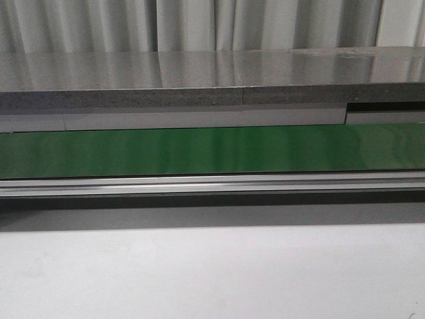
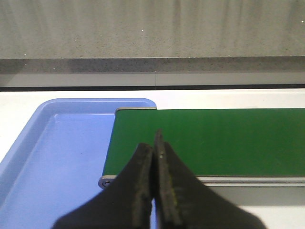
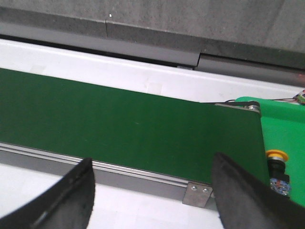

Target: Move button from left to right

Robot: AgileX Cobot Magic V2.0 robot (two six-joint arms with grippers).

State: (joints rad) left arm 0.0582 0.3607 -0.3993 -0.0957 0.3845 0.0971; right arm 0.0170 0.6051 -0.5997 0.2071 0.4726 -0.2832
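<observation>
The button (image 3: 277, 162) shows only in the right wrist view: a yellow-orange round cap on a black body with small blue and red marks. It stands in a green tray (image 3: 283, 124) just past the end of the green conveyor belt (image 3: 119, 124), partly behind one fingertip. My right gripper (image 3: 152, 164) is open and holds nothing; it hangs over the belt's near rail, and the button is outside its jaws. My left gripper (image 2: 153, 143) is shut with nothing in it, over the other end of the belt (image 2: 214, 138). The front view shows neither gripper nor the button.
A blue tray (image 2: 43, 157) sits at the belt end under the left gripper. An aluminium rail (image 1: 212, 183) runs along the belt's near side, with a bracket (image 3: 197, 193) at its end. A grey stone ledge (image 1: 199, 80) runs behind the belt. White tabletop (image 1: 212, 272) lies in front.
</observation>
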